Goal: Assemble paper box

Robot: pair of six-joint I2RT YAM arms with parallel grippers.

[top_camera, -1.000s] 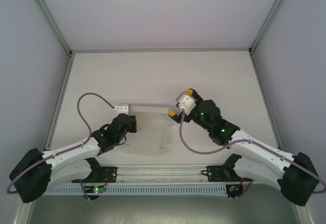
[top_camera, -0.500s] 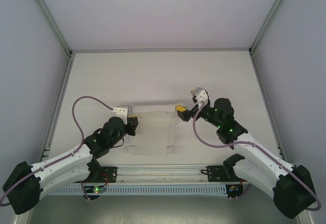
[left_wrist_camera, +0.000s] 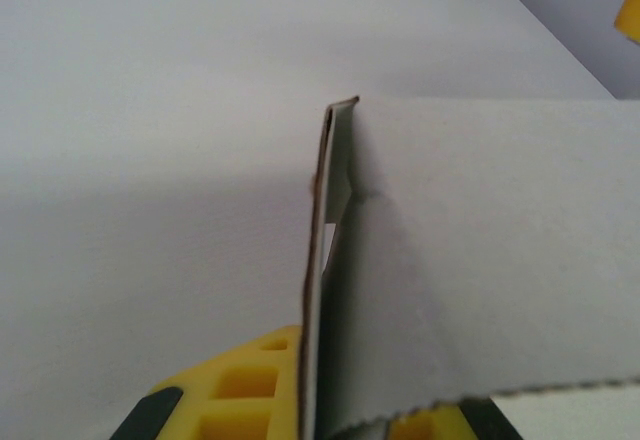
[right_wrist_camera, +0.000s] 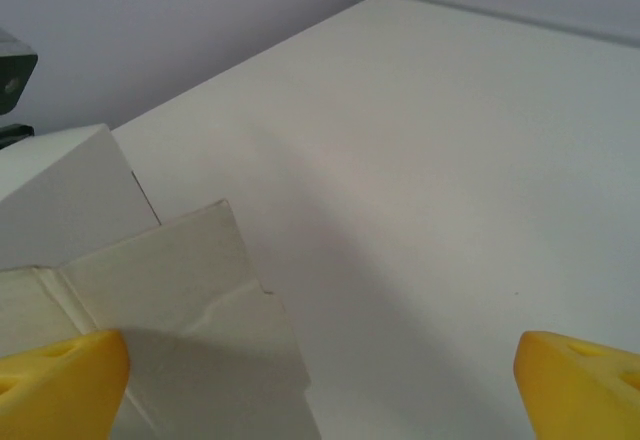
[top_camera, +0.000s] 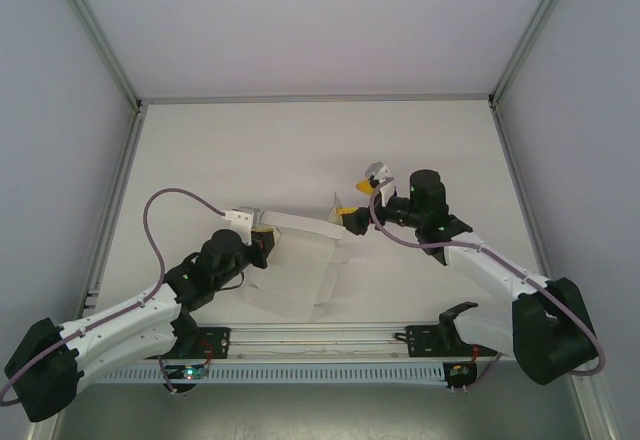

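- Since a second ago the right gripper (top_camera: 360,201) has turned. It stands wide open and empty beside the paper box (top_camera: 300,270).
- Left gripper (top_camera: 262,234) pinches the card's left edge, raising it off the table (top_camera: 300,140), probably for folding.

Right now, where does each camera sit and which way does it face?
Top external: fixed above and behind the arms, looking down on the table; both arms, left end effector and right end effector show.
Left wrist: on the left arm, looking along its shut fingers at the paper box edge they pinch.
Right wrist: on the right arm, looking across the table toward the walls; its open fingers flank the frame.
Shared: all three show the paper box.
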